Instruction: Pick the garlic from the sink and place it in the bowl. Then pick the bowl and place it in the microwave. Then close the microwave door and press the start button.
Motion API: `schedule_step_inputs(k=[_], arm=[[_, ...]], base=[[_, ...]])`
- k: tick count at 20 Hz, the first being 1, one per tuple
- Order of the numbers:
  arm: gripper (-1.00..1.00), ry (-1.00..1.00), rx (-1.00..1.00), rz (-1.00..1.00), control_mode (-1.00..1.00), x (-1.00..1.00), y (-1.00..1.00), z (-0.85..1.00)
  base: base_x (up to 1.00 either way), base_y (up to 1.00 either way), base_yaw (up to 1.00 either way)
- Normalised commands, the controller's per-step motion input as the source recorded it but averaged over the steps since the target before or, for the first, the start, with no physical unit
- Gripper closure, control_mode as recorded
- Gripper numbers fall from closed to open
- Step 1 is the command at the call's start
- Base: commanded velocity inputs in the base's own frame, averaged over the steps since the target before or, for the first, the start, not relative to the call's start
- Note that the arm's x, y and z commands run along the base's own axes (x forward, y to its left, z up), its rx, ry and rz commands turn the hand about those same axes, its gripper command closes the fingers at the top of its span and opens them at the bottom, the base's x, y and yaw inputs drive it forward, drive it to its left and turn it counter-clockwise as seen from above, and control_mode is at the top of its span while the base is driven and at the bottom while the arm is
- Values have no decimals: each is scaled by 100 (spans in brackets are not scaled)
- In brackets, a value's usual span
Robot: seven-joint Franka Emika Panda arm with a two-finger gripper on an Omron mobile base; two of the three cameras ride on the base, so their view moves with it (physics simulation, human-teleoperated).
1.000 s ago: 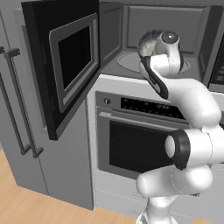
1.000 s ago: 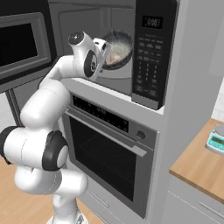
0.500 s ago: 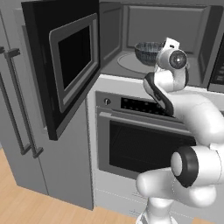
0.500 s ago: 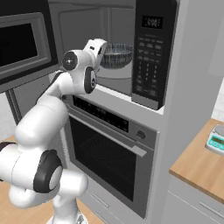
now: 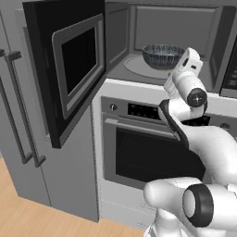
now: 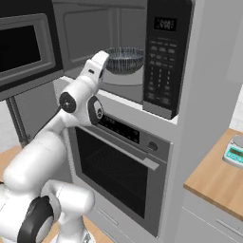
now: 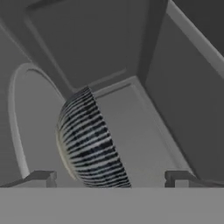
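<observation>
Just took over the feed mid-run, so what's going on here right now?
The bowl sits on the turntable inside the microwave, and nothing grips it. The gripper is just in front of the bowl with its jaws spread wide, one tip on each side in the hand view. The microwave door hangs open to the left. Whether the garlic is inside the bowl cannot be made out. The door is not yet closed and start is not yet pressed.

Note round dark grey-blue bowl [image 5: 163, 56]: streaky ribbed outside. Grey microwave [image 5: 139, 28] cavity: matt, smooth. Black door [image 5: 69, 65]: glossy window.
</observation>
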Motion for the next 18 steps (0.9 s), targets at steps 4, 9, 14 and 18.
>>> schedule_step_inputs(k=[4, 9, 14, 18], arm=[[-100, 0, 11, 0, -100, -100, 13, 64], [-100, 7, 15, 0, -100, -100, 8, 72], [-100, 11, 31, 0, -100, -98, 10, 52], [-100, 25, 38, 0, -100, -100, 4, 24]], base=[[0, 0, 0], [0, 0, 0], [0, 0, 0], [0, 0, 0]])
